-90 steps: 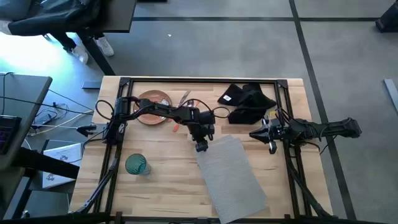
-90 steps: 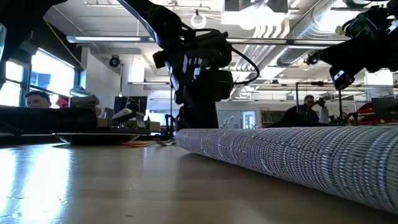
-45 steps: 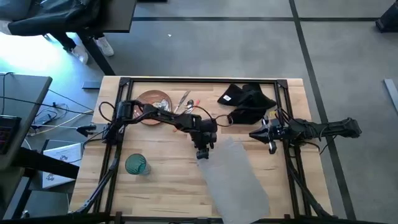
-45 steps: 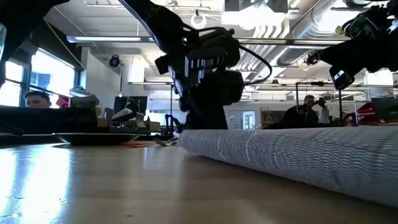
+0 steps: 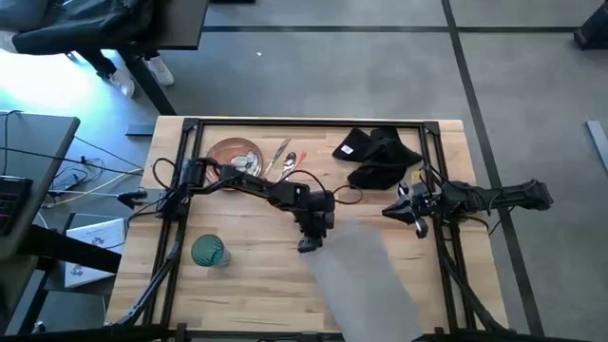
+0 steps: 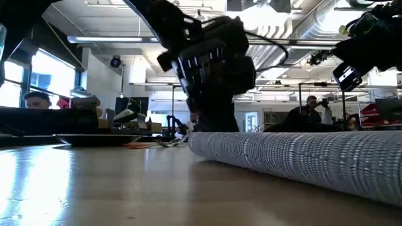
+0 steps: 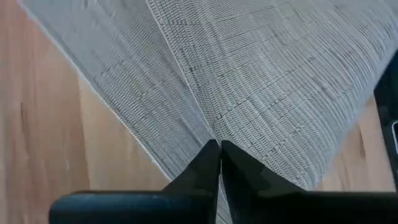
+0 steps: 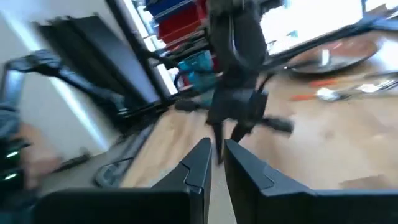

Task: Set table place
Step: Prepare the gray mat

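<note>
The grey placemat (image 5: 369,280) lies slantwise on the table (image 5: 237,285), toward its near right. My left gripper (image 5: 309,244) is shut on the mat's far left corner. My right gripper (image 5: 416,220) hovers shut above the table's right side, near the black napkin (image 5: 380,158), holding nothing. The orange-brown plate (image 5: 235,155) and the orange-handled cutlery (image 5: 285,161) lie at the far left. The teal glass (image 5: 209,251) stands upright near the left edge. My left gripper pinches the placemat between its two fingertips (image 7: 208,158), a little inside the edge at the far left corner (image 7: 214,134). The fingers point down from above. The weave is drawn up into a ridge running to the fingers; the rest of the mat lies on the table.
Bare wood lies between the glass and the placemat (image 6: 301,157). The arms' black frame rails (image 5: 176,237) run along both table sides. The left arm (image 5: 256,185) stretches across the table's middle. A person (image 6: 38,100) sits beyond the table in the low view.
My left gripper has gone toward the table's near edge and a little to the right, staying shut on the placemat's corner. The whole mat has slid with it along the table toward the near right. My right gripper has dipped slightly.
</note>
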### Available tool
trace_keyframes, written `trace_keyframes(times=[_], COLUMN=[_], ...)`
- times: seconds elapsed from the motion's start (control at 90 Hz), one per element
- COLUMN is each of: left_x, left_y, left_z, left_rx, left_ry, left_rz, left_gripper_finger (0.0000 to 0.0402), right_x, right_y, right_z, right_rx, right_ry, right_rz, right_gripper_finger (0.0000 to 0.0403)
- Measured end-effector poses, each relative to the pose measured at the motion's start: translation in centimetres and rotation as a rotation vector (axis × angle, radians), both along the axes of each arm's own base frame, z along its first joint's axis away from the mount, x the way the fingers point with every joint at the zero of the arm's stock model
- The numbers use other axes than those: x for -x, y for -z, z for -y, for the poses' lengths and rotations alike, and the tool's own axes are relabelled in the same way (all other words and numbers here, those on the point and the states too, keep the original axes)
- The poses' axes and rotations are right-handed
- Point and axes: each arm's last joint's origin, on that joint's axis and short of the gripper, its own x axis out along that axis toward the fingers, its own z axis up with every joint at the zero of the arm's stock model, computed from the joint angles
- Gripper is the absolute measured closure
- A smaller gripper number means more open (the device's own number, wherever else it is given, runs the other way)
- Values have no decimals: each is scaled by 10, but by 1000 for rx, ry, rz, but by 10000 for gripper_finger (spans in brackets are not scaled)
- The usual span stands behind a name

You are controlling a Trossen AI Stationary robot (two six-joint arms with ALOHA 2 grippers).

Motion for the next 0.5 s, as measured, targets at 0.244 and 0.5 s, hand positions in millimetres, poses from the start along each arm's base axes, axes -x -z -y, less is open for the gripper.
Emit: trace_keyframes(times=[0.244,0.5], left_x=[21,43], left_y=[-61,-98], left_z=[26,55], left_rx=[-227,-424], left_ry=[89,170], left_rz=[146,251], left_gripper_finger=[401,402], right_x=[1,-5], right_y=[-4,16], right_z=[-3,-2], right_rx=[20,109], right_ry=[-18,42], right_rz=[-79,-300], right_gripper_finger=[375,375])
